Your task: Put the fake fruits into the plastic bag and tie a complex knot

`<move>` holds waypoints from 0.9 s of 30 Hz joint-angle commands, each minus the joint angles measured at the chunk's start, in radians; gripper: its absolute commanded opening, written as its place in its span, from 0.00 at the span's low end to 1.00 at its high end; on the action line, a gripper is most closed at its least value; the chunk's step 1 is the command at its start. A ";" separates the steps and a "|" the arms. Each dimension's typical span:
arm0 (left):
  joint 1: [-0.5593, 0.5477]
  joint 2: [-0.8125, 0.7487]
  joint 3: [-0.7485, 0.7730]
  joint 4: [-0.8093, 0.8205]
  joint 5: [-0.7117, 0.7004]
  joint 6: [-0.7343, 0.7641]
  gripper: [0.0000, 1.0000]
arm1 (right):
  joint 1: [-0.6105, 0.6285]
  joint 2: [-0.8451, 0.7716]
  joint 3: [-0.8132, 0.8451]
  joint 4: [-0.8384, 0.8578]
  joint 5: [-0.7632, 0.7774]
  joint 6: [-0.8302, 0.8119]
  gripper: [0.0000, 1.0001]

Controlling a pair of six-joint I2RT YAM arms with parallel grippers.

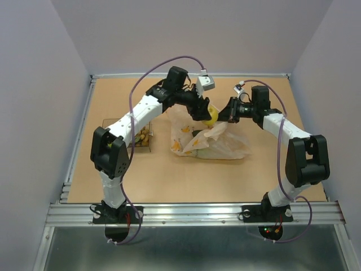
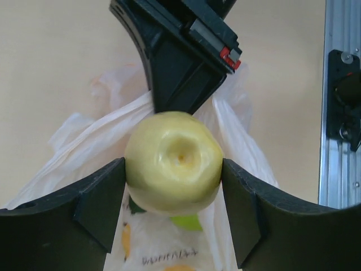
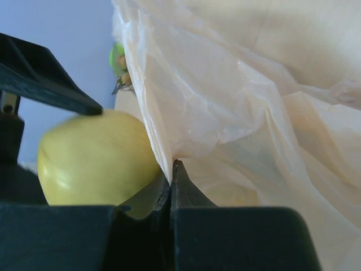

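Left gripper (image 1: pixel 204 114) opening to release a yellow fake fruit (image 2: pixel 174 169), apple-shaped with the dimple facing the wrist camera, one finger on each side of it, jaws fairly wide. Fruit is up off the table (image 1: pixel 169 178), right over the plastic bag (image 1: pixel 217 144), near the bag's raised far edge. Right gripper (image 3: pixel 171 186) fully closed, fingers pinching a fold of the thin bag film and holding that edge lifted just beside the yellow fruit; in the right wrist view the fruit almost touches the pinched plastic. Bag lies crumpled mid-table between the two arms, translucent whitish with yellow banana prints, lower part flat on the surface. A green piece (image 2: pixel 186 221) shows under the yellow fruit in the left wrist view, looks to be at the bag's mouth, can't tell if it is fully inside. Clear tray (image 1: pixel 148 148) sits on the table left of the bag, partly under the left arm, with other small fake fruits (image 1: pixel 143 135) in it, tan and yellowish
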 commanded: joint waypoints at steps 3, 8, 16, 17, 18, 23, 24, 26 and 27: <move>-0.039 0.103 -0.012 0.246 -0.046 -0.094 0.98 | -0.017 -0.007 0.080 0.000 0.027 -0.001 0.00; -0.009 0.011 -0.058 0.162 -0.084 -0.017 0.99 | -0.032 -0.008 0.073 -0.014 0.044 -0.020 0.01; 0.208 -0.147 0.017 -0.209 -0.107 0.126 0.98 | -0.031 -0.014 0.056 -0.025 0.059 -0.041 0.00; 0.280 -0.162 0.022 -0.258 -0.115 0.205 0.98 | -0.031 -0.017 0.053 -0.025 0.056 -0.044 0.01; 0.312 -0.188 0.027 -0.310 -0.139 0.254 0.98 | -0.031 -0.016 0.051 -0.030 0.053 -0.047 0.00; 0.530 -0.280 -0.099 -0.542 -0.280 0.486 0.95 | -0.032 -0.019 0.033 -0.033 0.038 -0.055 0.00; 0.620 -0.309 -0.154 -0.555 -0.318 0.535 0.93 | -0.031 -0.022 0.024 -0.033 0.036 -0.060 0.01; 0.682 -0.326 -0.202 -0.565 -0.371 0.575 0.91 | -0.031 -0.023 0.016 -0.034 0.038 -0.063 0.00; 0.720 -0.329 -0.234 -0.571 -0.404 0.619 0.89 | -0.031 -0.025 0.013 -0.034 0.038 -0.067 0.01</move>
